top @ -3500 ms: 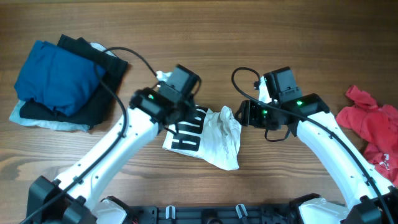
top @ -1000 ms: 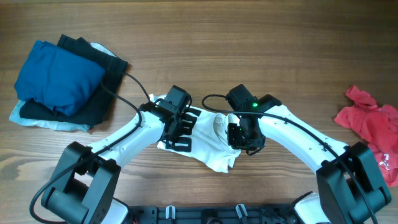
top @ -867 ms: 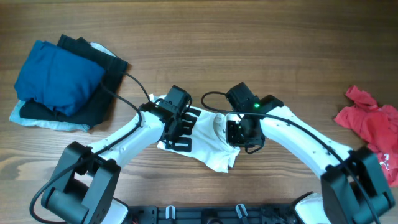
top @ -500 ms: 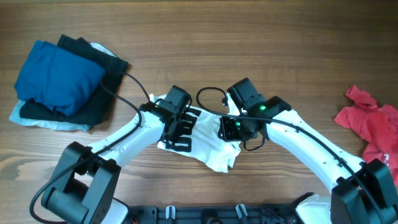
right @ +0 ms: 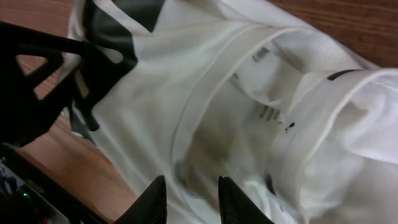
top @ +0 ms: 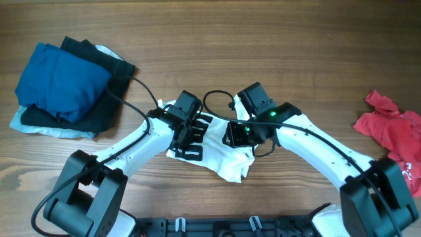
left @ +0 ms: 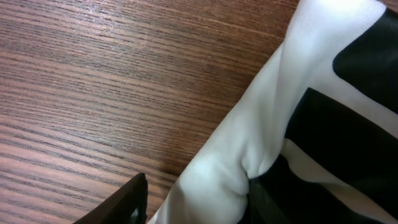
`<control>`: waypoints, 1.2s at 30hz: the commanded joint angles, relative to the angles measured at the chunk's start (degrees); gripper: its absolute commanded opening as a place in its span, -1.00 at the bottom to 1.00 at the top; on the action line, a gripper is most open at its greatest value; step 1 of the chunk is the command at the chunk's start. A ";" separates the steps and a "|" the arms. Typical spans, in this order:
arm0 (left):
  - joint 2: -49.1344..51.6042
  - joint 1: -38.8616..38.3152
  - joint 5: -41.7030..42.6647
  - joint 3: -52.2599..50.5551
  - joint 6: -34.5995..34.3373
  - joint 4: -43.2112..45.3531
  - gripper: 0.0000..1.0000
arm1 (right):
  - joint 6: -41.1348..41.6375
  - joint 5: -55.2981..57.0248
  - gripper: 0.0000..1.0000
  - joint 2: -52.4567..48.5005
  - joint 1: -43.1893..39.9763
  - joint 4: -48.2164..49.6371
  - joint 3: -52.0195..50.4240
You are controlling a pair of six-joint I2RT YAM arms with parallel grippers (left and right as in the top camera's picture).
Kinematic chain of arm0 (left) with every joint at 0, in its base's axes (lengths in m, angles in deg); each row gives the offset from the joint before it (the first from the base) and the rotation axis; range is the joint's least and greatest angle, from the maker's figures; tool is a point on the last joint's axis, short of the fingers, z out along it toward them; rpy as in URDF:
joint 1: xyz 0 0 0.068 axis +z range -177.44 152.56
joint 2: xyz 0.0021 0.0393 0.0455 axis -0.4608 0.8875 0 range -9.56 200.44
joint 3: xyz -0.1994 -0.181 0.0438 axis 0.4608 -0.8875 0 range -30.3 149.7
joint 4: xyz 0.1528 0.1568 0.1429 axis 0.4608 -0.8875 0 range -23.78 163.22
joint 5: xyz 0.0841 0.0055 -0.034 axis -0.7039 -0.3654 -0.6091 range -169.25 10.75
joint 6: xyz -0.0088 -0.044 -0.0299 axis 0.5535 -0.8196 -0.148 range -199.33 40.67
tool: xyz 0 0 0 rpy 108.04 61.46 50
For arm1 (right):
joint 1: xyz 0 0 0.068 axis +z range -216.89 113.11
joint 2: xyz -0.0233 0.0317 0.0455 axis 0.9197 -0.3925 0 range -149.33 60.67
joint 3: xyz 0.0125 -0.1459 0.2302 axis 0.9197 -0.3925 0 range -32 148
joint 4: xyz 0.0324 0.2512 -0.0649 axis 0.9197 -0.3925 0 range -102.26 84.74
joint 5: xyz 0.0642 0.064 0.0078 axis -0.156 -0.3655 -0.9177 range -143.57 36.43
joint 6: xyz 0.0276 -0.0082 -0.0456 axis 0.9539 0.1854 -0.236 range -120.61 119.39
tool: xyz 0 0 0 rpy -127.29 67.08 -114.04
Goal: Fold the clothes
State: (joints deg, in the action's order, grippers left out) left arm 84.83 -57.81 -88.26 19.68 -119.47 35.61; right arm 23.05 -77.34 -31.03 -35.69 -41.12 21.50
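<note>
White T-shirt (top: pixel 231 163) with black striped print; blue garment (top: pixel 59 82), black garment (top: pixel 108 105), red garment (top: pixel 393 131).

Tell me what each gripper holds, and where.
The left gripper has its jaws around a white edge fold of the T-shirt. The right gripper has its jaws astride cloth by the collar; whether they grip cannot be told.

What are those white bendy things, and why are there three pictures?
They are two robot arms that end in pinchers. One picture looks down on the table; the other two come from a camera on each wrist. In the middle lies a crumpled white shirt with black stripes. The left gripper has a fold of it between its fingers, the right gripper is at the collar; whether either squeezes, I cannot tell. A blue and black pile sits left, a red garment right.
</note>
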 commanded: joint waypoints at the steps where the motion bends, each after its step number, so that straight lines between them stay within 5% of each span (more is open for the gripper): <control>1: 1.64 0.33 -1.77 -2.54 0.68 -0.70 0.04 | -1.01 -2.29 -0.45 -2.62 0.55 0.74 -0.70; 5: 1.64 0.33 -1.75 -2.54 0.68 -0.70 0.09 | -1.01 -3.43 -0.50 -3.78 2.36 1.79 -0.70; 6: 1.64 0.33 -1.77 -2.54 0.68 -0.70 0.10 | -1.01 -4.63 -0.81 -3.78 3.08 1.81 -0.70; 7: 1.64 0.33 -1.75 -2.54 0.68 -0.70 0.10 | -1.01 -5.53 -0.91 -3.76 3.41 1.57 -0.70; 14: 1.64 0.33 -1.51 -2.54 0.70 -1.57 0.13 | 4.00 -2.47 -0.91 -1.66 3.43 -6.23 -0.68; 20: 1.64 0.33 -1.53 -2.95 0.68 -5.29 0.09 | 10.23 13.03 -0.91 -1.68 3.43 -17.22 -0.70; 30: 1.64 0.33 1.92 -3.17 0.37 -8.13 -0.07 | 12.52 19.93 -0.83 -1.73 3.43 -14.29 -0.70; 36: 1.64 0.33 6.62 -3.17 -8.57 -14.51 -0.18 | 12.52 18.38 -0.78 -1.73 3.45 -14.51 -1.86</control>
State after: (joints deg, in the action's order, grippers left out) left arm 84.33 -58.07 -85.38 19.79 -124.22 22.78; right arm 34.35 -59.20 -33.39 -32.21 -55.59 20.95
